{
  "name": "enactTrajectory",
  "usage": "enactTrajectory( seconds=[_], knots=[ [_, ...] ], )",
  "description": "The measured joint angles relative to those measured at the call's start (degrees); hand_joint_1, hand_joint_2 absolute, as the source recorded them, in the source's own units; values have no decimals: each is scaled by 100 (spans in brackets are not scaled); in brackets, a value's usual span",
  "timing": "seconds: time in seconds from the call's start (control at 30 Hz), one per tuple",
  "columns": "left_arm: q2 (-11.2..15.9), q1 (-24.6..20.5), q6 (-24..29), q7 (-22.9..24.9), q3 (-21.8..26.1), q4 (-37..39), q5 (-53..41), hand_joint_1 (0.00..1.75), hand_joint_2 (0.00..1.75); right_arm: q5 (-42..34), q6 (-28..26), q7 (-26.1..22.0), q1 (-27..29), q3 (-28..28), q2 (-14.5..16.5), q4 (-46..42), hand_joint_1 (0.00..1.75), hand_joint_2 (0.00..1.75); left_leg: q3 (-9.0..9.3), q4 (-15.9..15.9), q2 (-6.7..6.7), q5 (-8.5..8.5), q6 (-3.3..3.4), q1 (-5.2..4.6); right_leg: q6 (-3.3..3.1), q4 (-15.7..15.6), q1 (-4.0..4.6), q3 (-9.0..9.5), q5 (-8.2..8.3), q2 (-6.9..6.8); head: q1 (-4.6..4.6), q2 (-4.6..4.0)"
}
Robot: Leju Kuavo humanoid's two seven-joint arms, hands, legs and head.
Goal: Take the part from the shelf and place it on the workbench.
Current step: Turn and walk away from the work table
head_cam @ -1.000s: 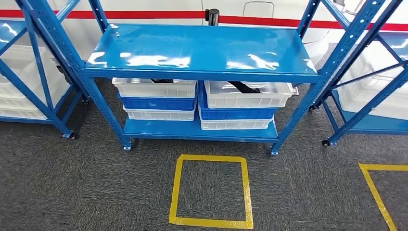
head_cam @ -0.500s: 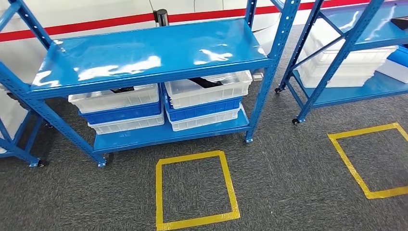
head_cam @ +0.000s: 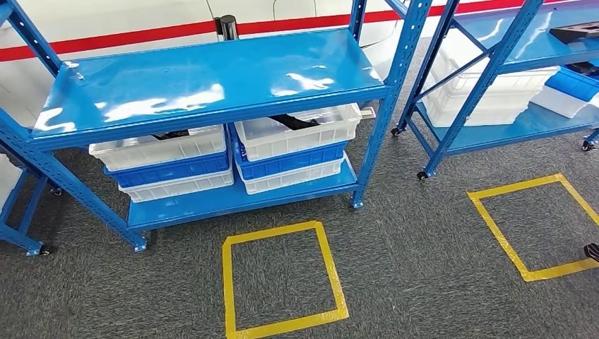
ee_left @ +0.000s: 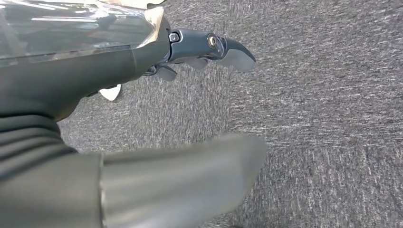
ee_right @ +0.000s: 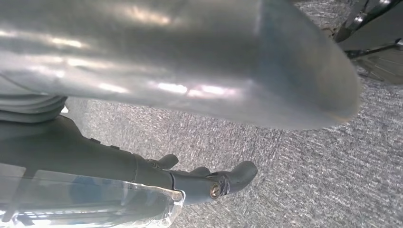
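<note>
A flat dark part (head_cam: 574, 31) lies on the top board of the blue shelf unit (head_cam: 494, 63) at the far right of the head view. Black parts (head_cam: 292, 121) also lie in the upper white bin (head_cam: 300, 134) under the middle blue shelf (head_cam: 205, 74). My left hand (ee_left: 95, 80) hangs over the grey carpet, its thumb (ee_left: 180, 180) apart from its dark fingers (ee_left: 209, 46), holding nothing. My right hand (ee_right: 71, 152) hangs the same way, its thumb (ee_right: 190, 57) and fingers (ee_right: 216, 183) spread with nothing between them. Both hands are far from the shelves.
Stacked white and blue bins (head_cam: 169, 166) fill the middle shelf's lower board. Two yellow tape squares mark the carpet, one (head_cam: 279, 279) before the middle shelf and one (head_cam: 533, 226) before the right shelf. A black post (head_cam: 227, 27) stands behind, by a white wall with a red stripe.
The camera has turned to the right: the whole scene slid left and tilted, and the right shelf with the dark part and the second yellow square came further into view.
</note>
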Motion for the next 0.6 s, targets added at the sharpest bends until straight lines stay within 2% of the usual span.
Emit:
enactTrajectory(
  seconds=[0.27, 0.4, 0.5, 0.6],
  knots=[
    [5, -1, -11, -137, 0, 0, 8, 0, 175, -42, 158, -179, 21, -2, -11, 0, 0, 0, -8, 7, 1, 5, 40, -18, 30, -9, -49, 20, 20, 0, 0, 0],
    [19, -1, -36, -156, 1, 0, 26, 0, 175, -16, 131, -127, 19, -2, -13, 0, 0, 175, -8, 6, 1, 4, 42, -14, 30, -9, -52, 18, 19, 0, -1, 0],
    [29, 12, -99, -97, -96, -3, 181, 0, 175, -39, 130, -9, 27, -2, -17, -1, 0, 175, -8, 6, 1, 5, 40, -6, 29, -8, -49, 19, 20, 0, 0, 0],
    [50, 58, -161, -9, -390, -24, 533, 0, 175, -192, 155, 55, 68, 3, -31, -11, 0, 175, -9, 5, 0, 6, 39, 3, 28, -7, -47, 19, 19, 0, -1, 0]
  ],
)
